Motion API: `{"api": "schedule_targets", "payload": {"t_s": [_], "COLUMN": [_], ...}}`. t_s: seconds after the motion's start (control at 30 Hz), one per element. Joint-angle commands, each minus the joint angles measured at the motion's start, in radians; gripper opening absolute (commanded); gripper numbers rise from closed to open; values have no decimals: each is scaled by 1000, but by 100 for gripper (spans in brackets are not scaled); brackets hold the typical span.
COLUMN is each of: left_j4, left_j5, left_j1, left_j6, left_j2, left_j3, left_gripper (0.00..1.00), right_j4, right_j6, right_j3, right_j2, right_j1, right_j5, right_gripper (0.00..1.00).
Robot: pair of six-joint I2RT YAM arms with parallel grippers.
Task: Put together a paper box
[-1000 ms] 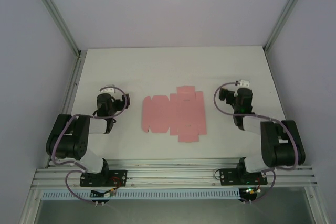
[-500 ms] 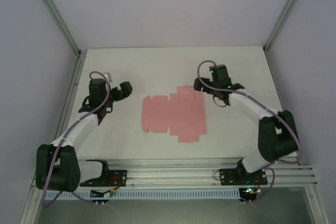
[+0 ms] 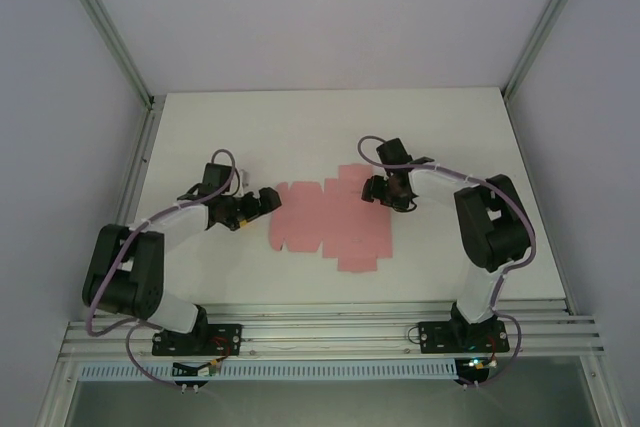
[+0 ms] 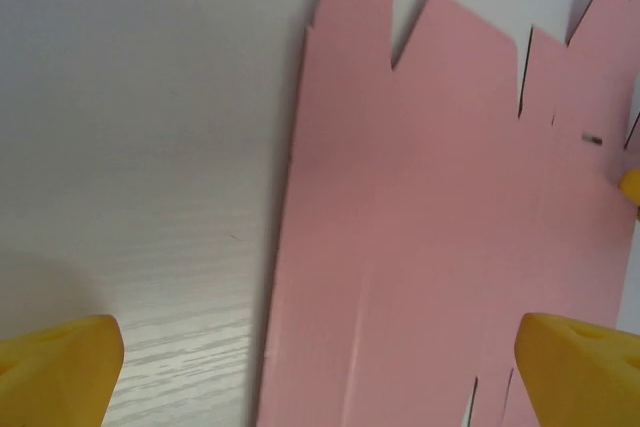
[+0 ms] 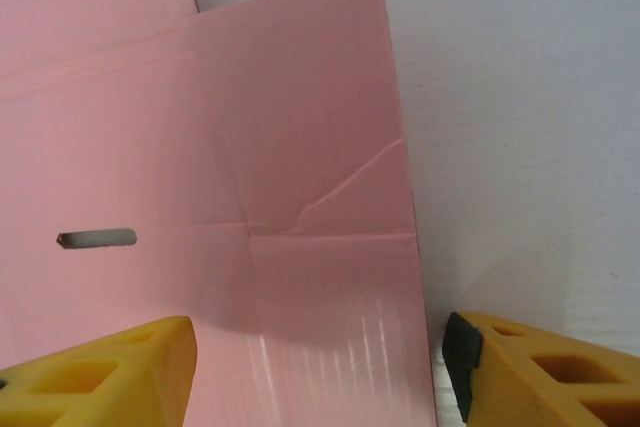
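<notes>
At the paper box (image 3: 322, 223), nearer than before: left tool (image 3: 267, 200), released; right tool (image 3: 376, 190), partly closed.

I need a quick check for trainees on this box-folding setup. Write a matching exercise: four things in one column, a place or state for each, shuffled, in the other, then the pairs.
Things
1. paper box
2. left gripper
3. right gripper
4. table

Places and states
A. partly closed, astride the paper box's edge on the right arm's side
B. white, wood-grained
C. pink, lying flat and unfolded
D. open, astride the paper box's edge on the left arm's side

Pairs: 1-C, 2-D, 3-A, 4-B
</notes>
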Motion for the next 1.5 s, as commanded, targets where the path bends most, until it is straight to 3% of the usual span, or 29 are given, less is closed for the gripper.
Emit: {"api": "schedule_targets", "payload": {"t_s": [0.0,0.1,0.3,0.47,0.57,0.67,0.73,0.83,0.87,0.97,1.07,1.23,1.47], "left_j4": [82,172,258,458,578,741,723,647,643,678,752,989,943], "left_j5": [134,208,237,348,379,395,389,378,377,375,387,438,444], "left_j1": [-15,-20,-21,-21,-21,-21,-20,-27,-27,-27,-27,-27,-26], "left_j6": [-35,-63,-83,-167,-207,-259,-249,-190,-178,-164,-176,-297,-307], "left_j2": [34,71,123,160,144,91,65,49,43,1,-52,-119,-205], "left_j3": [17,3,-17,-59,-91,-146,-150,-133,-135,-153,-179,-231,-219], "left_gripper": [100,97,93,86,69,60,48,17,0,0,0,0,0], "right_j4": [-8,26,95,138,145,161,189,274,301,345,382,438,503], "right_j6": [38,34,63,55,49,43,38,17,4,-37,-96,-138,-170], "right_j3": [-67,-84,-122,-134,-138,-150,-165,-208,-224,-274,-335,-463,-614], "right_j2": [58,72,112,111,111,111,100,56,26,-83,-200,-392,-732], "right_j1": [-8,-7,-45,-48,-48,-50,-49,-50,-51,-60,-85,-117,-177], "right_j5": [-13,-29,-103,-133,-134,-143,-158,-210,-220,-227,-319,-428,-581], "right_gripper": [68,68,66,66,67,67,67,73,76,81,85,87,83]}}
